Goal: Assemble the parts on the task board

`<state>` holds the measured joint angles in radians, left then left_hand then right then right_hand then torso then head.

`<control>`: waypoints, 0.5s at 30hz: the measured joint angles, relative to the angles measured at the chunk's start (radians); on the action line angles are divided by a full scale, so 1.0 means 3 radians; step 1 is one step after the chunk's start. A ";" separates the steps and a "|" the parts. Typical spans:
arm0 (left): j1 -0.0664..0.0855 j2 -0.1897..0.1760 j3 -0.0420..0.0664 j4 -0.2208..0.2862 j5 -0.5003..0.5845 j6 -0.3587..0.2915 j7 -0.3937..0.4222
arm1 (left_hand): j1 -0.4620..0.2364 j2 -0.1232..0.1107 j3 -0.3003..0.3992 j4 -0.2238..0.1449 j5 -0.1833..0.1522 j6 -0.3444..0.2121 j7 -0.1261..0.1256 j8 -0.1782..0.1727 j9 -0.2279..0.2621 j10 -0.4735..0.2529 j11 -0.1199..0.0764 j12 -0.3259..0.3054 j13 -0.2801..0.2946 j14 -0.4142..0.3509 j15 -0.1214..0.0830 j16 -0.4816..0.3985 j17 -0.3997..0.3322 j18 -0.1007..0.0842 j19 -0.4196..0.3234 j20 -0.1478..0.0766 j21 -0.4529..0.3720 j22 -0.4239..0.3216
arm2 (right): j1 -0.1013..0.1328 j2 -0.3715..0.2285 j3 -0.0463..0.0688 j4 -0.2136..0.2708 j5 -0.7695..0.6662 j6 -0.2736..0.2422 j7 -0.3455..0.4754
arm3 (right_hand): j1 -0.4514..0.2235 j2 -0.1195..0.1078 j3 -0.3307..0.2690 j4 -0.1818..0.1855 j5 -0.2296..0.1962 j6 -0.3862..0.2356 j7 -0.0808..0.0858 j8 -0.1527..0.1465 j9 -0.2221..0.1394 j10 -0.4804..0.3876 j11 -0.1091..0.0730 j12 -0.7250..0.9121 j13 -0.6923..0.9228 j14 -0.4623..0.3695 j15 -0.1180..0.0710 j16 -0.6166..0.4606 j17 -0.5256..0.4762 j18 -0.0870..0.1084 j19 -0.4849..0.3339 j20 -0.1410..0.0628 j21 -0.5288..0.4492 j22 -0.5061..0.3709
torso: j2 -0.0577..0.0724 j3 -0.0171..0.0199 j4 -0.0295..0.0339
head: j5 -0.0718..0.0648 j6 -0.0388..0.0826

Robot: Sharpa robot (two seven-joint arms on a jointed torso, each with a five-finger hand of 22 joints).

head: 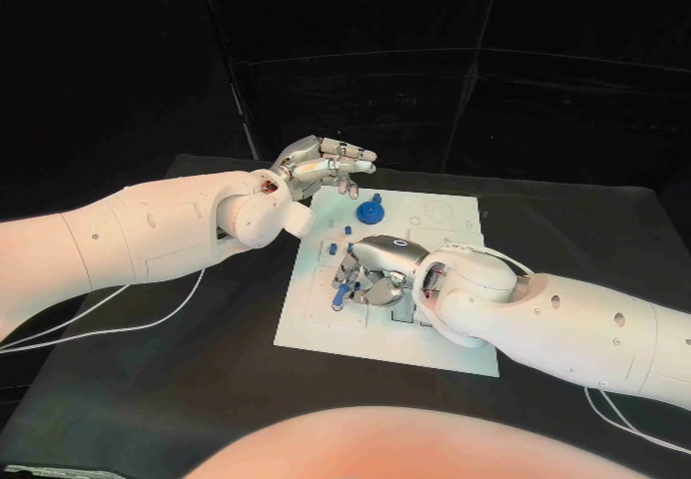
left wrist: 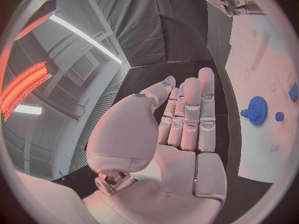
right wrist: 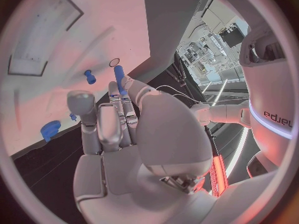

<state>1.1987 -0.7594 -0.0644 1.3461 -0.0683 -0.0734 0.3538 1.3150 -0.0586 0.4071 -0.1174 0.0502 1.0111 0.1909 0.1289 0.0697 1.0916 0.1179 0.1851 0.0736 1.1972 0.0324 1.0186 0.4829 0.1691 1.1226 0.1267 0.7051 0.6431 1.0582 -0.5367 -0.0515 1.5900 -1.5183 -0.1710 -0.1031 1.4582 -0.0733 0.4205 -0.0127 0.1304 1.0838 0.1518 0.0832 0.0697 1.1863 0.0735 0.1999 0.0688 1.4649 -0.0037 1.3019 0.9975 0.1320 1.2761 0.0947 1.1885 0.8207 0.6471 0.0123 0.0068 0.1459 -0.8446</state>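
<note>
Head view has my right hand [head: 377, 274] low over the middle of the task board [head: 325, 334], fingers [right wrist: 118, 107] closed on a slim blue peg [right wrist: 118, 79] that sticks out past the fingertips, presumably to seat it in the board. My left hand [head: 320, 165] hovers off the board's far corner, fingers [left wrist: 190, 114] straight and empty, near the blue gear [head: 370, 211], I judge to keep clear.
</note>
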 measured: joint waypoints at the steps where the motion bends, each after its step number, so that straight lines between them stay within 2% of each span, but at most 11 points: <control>1: 0.0000 0.0001 0.0000 -0.0001 0.0000 0.0000 0.0000 | 0.0000 0.0000 0.0000 0.0000 0.0000 0.0000 0.0000 0.0000 0.0000 0.0000 0.0000 0.0000 0.0000 0.0000 0.0000 0.0000 0.0000 0.0000 0.0000 0.0000 0.0000 0.0000 | -0.0001 0.0006 -0.0001 -0.0006 -0.0005 0.0017 0.0000 | 0.0000 0.0000 0.0000 0.0000 0.0000 0.0000 0.0000 0.0000 0.0000 0.0000 0.0000 0.0000 0.0000 0.0000 0.0000 0.0000 0.0000 0.0000 0.0000 0.0000 0.0000 0.0000 | 0.0000 0.0000 0.0000 | 0.0000 -0.0001; 15: 0.0000 0.0005 0.0000 -0.0005 0.0000 0.0002 0.0000 | 0.0000 0.0000 0.0000 0.0000 0.0000 0.0000 0.0000 0.0000 0.0000 0.0000 0.0000 0.0000 0.0000 0.0000 0.0000 0.0000 0.0000 0.0000 0.0000 0.0000 0.0000 -0.0003 | -0.0006 0.0039 -0.0002 -0.0047 -0.0073 0.0119 -0.0038 | 0.0000 0.0000 0.0001 0.0001 0.0000 0.0000 0.0000 -0.0001 -0.0002 0.0012 0.0012 -0.0015 -0.0002 0.0000 0.0000 0.0000 0.0000 0.0000 0.0000 0.0000 0.0000 -0.0006 | -0.0002 -0.0003 0.0002 | 0.0015 -0.0021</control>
<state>1.1987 -0.7578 -0.0644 1.3446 -0.0683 -0.0729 0.3539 1.3150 -0.0586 0.4071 -0.1174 0.0502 1.0111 0.1909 0.1288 0.0697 1.0917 0.1179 0.1851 0.0736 1.1972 0.0324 1.0186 0.4829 0.1691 1.1226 0.1267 0.7051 0.6424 1.0562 -0.5249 -0.0522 1.5758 -1.5402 -0.1353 -0.1145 1.4581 -0.0734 0.4207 -0.0124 0.1303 1.0837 0.1518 0.0829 0.0690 1.1898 0.0771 0.1954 0.0683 1.4649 -0.0037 1.3018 0.9974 0.1321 1.2761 0.0947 1.1885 0.8188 0.6466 0.0113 0.0073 0.1504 -0.8511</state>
